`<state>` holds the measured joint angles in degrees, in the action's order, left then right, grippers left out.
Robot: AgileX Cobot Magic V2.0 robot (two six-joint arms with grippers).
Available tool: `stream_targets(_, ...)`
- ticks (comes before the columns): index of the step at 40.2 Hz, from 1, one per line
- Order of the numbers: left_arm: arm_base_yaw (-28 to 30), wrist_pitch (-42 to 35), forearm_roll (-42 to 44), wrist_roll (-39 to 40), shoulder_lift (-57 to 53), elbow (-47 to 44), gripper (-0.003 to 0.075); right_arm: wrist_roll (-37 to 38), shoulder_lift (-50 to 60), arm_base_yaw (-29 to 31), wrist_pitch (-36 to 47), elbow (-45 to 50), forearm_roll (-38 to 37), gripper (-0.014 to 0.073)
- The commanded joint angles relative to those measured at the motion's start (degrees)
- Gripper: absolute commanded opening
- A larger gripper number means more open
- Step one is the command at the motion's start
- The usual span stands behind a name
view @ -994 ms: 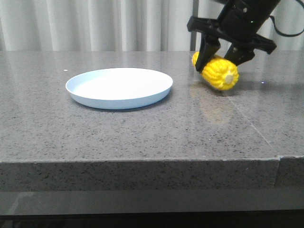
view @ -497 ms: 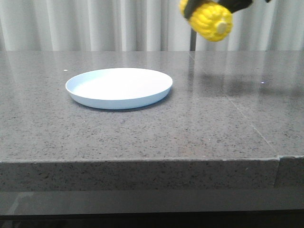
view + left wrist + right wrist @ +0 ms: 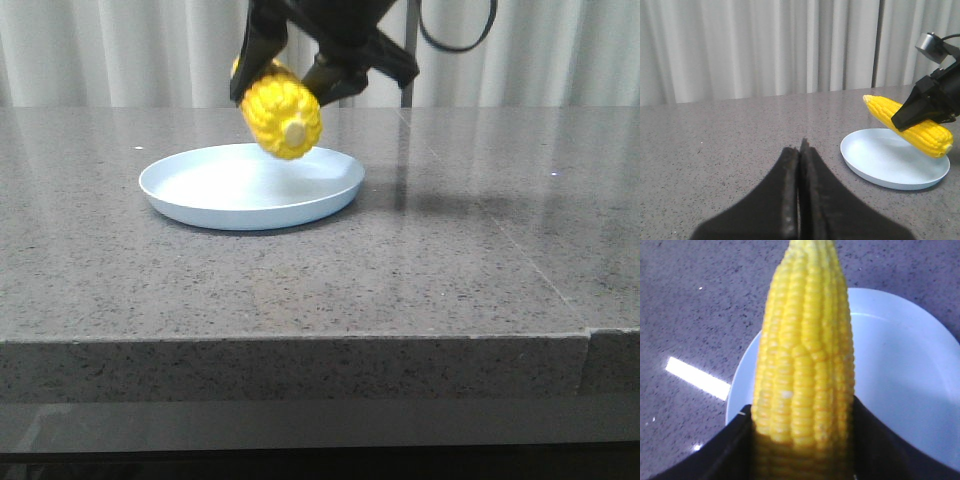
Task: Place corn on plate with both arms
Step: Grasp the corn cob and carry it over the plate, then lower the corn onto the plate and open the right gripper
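Grey speckled stone table (image 3: 300, 290), seam down the right side, pale pleated curtains (image 3: 130, 50) behind. Right gripper (image 3: 300, 75) pinched on the corn (image 3: 282, 116), held in the air over the plate (image 3: 200, 205), clear of it, cut end toward the front camera. Left gripper (image 3: 800, 165) pressed together, holding nothing, high over the table well apart from the plate. Right arm cropped at the top of the front view. Right fingers mostly cut off in the wrist view.
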<state>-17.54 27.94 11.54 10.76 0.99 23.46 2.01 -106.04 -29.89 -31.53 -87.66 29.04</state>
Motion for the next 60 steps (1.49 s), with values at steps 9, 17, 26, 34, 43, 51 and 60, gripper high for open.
stream_targets(9,-0.34,-4.91,0.1,0.61,0.91,1.31,-0.002,2.92,-0.74,0.24,5.81,-1.93,1.6,0.023)
stream_targets(17,-0.34,-4.91,0.1,0.61,0.91,1.31,-0.002,2.92,-1.2,0.24,4.87,-1.93,1.6,0.0449)
stream_targets(26,-0.34,-4.91,0.1,0.61,0.91,1.31,-0.002,2.92,-1.09,0.29,4.39,-1.93,1.25,0.061)
stream_targets(34,-0.34,-4.91,0.1,0.61,0.91,1.31,-0.002,2.86,2.69,0.29,4.36,-1.93,-2.08,0.0618)
stream_targets(43,-0.34,-4.91,0.1,0.61,0.91,1.31,-0.002,2.81,11.67,0.29,3.33,-1.93,-9.1,0.0592)
stream_targets(51,-0.34,-4.91,0.1,0.61,0.91,1.31,-0.002,2.81,16.92,0.72,1.64,-1.93,-13.68,0.025)
stream_targets(60,-0.34,-4.91,0.1,0.61,0.91,1.31,-0.002,2.81,20.38,4.09,-2.81,-1.93,-16.69,-0.0005)
